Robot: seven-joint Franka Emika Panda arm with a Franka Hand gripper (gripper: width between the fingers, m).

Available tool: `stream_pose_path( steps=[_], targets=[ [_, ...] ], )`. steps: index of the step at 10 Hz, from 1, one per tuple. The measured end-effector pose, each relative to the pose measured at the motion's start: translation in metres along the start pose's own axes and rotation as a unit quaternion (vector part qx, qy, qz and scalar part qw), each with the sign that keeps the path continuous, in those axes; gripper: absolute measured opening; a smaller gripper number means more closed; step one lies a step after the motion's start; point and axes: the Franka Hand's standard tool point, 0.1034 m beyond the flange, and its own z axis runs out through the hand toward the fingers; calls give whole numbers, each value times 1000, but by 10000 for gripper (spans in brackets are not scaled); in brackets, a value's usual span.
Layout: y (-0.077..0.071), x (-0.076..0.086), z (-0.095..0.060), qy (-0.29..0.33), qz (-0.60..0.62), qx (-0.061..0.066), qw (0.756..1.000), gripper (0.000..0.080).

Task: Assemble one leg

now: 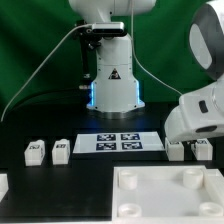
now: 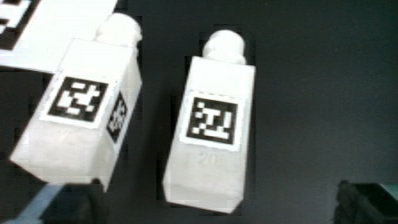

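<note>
My gripper (image 2: 214, 203) hangs released with nothing in it. Its two dark fingertips (image 2: 63, 205) show at the edges of the wrist view, set wide apart. Below them two legs lie side by side on the black table (image 2: 320, 80), close but not touching. Each is a white block with a rounded peg at one end and a square black-and-white tag facing up. The first leg (image 2: 80, 115) lies just by one fingertip, and the second leg (image 2: 214, 125) lies near the middle of the gap. Past the first leg's peg end a white corner with part of a tag (image 2: 18, 30) shows; I cannot tell what it belongs to.

In the exterior view my white arm (image 1: 195, 115) bends low at the exterior view's right, over two legs there, and hides my fingers. Just beside them, toward the middle, lies the marker board (image 1: 118, 142). In front of it sits the big white tray piece (image 1: 165, 200) with round sockets. Two more legs (image 1: 35, 151) stand well apart from me at the exterior view's left. Farthest back are my base (image 1: 110, 80) and a green curtain (image 1: 30, 50).
</note>
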Motion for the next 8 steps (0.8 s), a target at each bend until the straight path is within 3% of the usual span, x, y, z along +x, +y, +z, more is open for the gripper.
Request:
stream_pose_path(
  steps=[2, 6, 8],
  targets=[
    [-1, 4, 1, -2, 0, 1, 1000, 649],
    [-6, 5, 33, -9, -1, -3, 1000, 649],
    [-6, 3, 39, -12, -3, -5, 1000, 649]
  ],
)
